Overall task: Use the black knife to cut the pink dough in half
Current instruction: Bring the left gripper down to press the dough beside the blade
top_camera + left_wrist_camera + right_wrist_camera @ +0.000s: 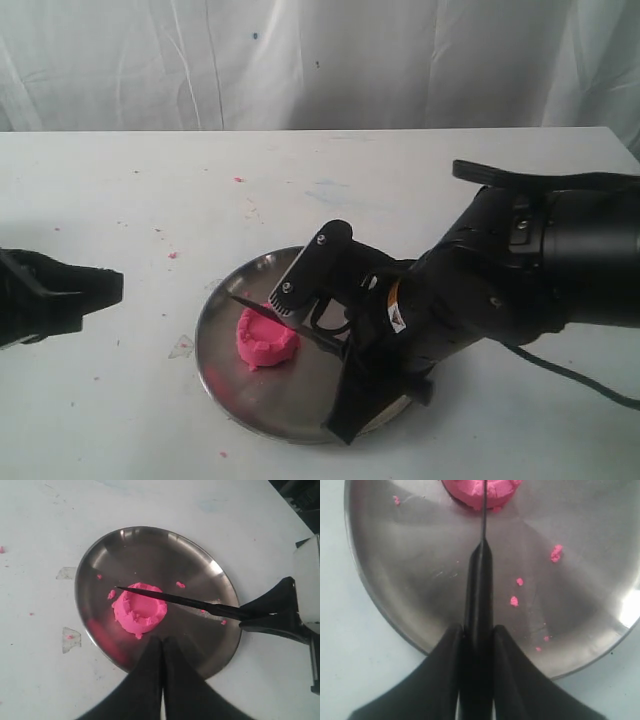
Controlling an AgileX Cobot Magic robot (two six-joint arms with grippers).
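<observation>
The pink dough is one round puck with a dented top, sitting left of centre on the steel plate. My right gripper is shut on the black knife at its handle. The blade reaches across the top of the dough, and the knife has its tip just past the puck's far edge. From the right wrist, the knife runs edge-on from my right gripper to the dough. My left gripper is shut and empty, left of the plate; its fingertips are pressed together.
Pink crumbs lie scattered on the plate and on the white table. Two scraps of clear tape are stuck to the table beside the plate. A white curtain hangs behind the table.
</observation>
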